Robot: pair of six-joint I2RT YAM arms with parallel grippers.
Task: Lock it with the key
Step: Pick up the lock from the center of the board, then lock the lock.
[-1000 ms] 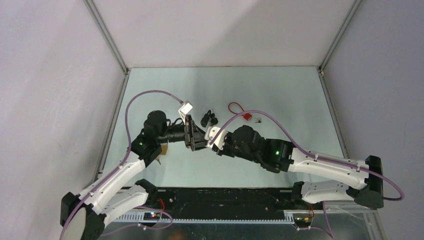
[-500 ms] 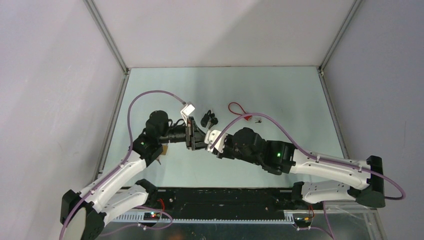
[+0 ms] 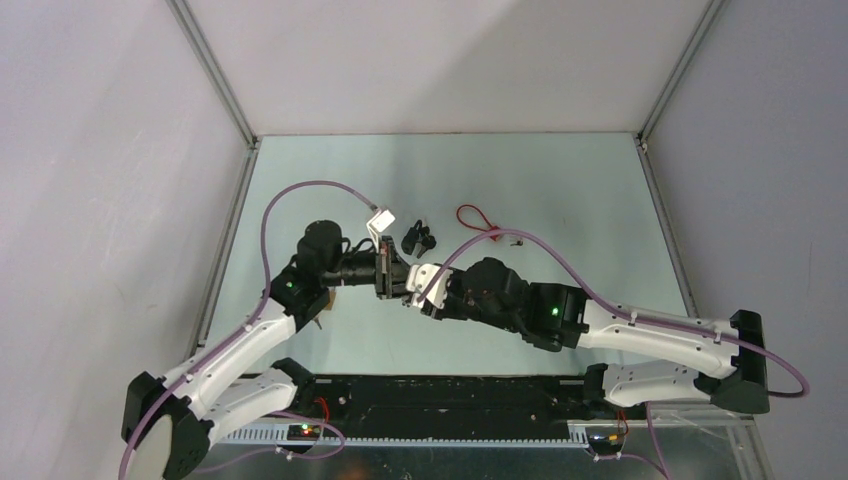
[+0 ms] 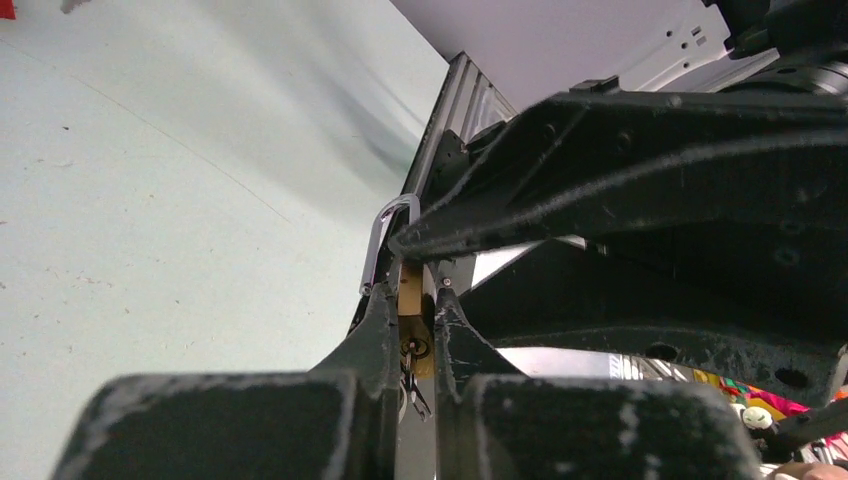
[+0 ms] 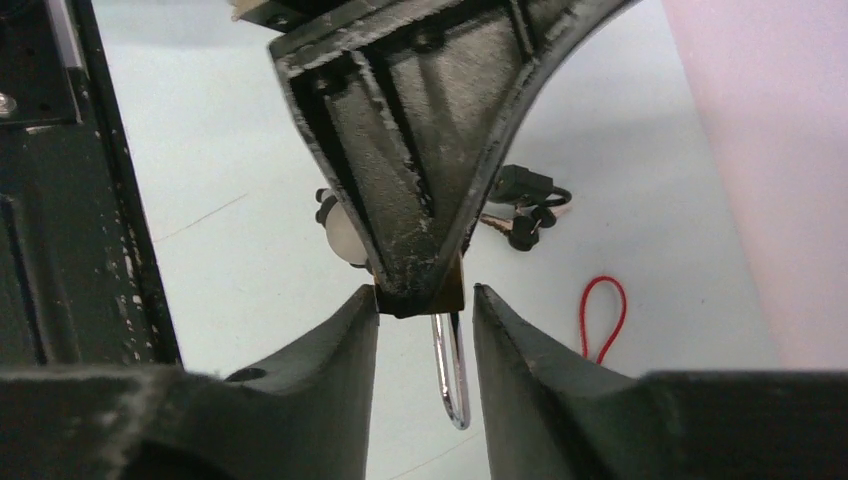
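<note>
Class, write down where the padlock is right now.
In the left wrist view the padlock is clamped in the left tool; the open right tool flanks it, and the keys lie just beyond, near the top view's centre.

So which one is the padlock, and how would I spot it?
Find the middle of the pale green table, where the two robot arms meet. There the black left pincer is shut on a small brass padlock with a silver loop. The black-headed keys and red cord loop lie loose on the table; only the padlock is gripped.
</note>
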